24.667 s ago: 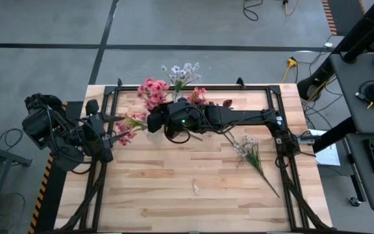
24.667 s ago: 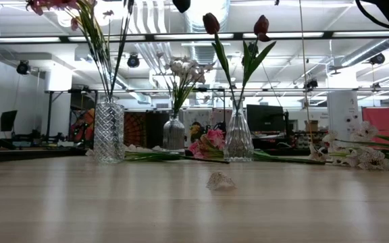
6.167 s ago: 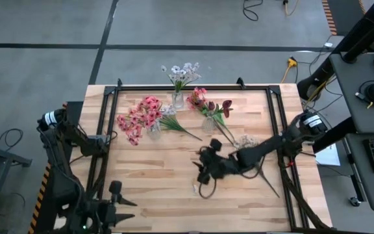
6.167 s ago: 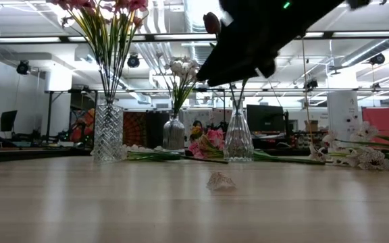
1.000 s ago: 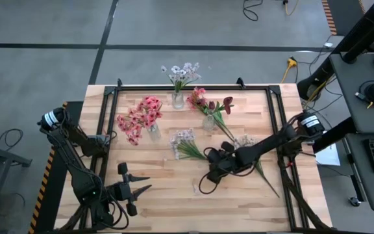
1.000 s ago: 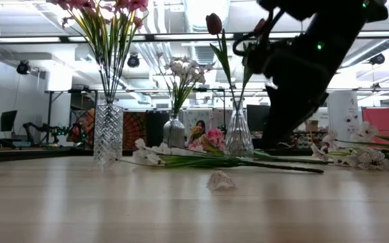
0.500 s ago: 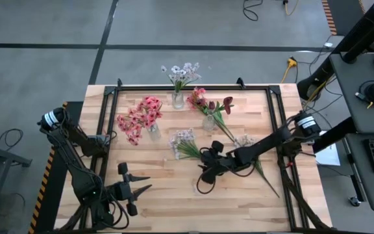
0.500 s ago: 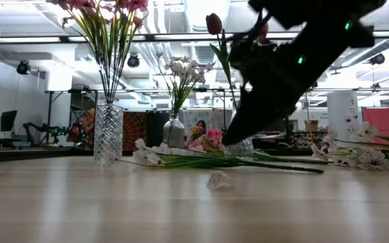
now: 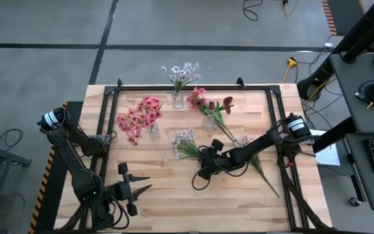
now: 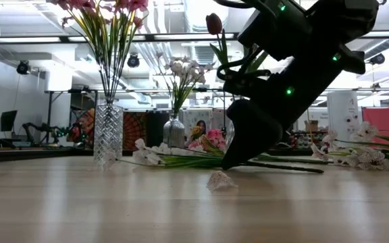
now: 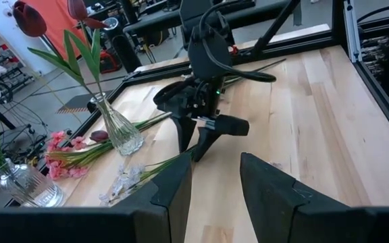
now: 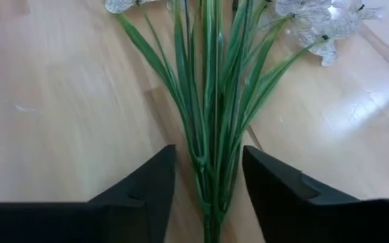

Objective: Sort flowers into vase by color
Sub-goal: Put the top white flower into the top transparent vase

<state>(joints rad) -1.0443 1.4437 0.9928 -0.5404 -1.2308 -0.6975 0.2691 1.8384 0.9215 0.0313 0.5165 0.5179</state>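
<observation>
Wooden table [image 9: 161,195] holds three vases; my right gripper [image 12: 206,196], fingers spread, straddles the white stem [image 12: 211,101] lying mid-table. If I close too high on loose leaves, it may slip free. Left gripper [image 11: 215,192] waits, parted, near the front-left corner.
</observation>
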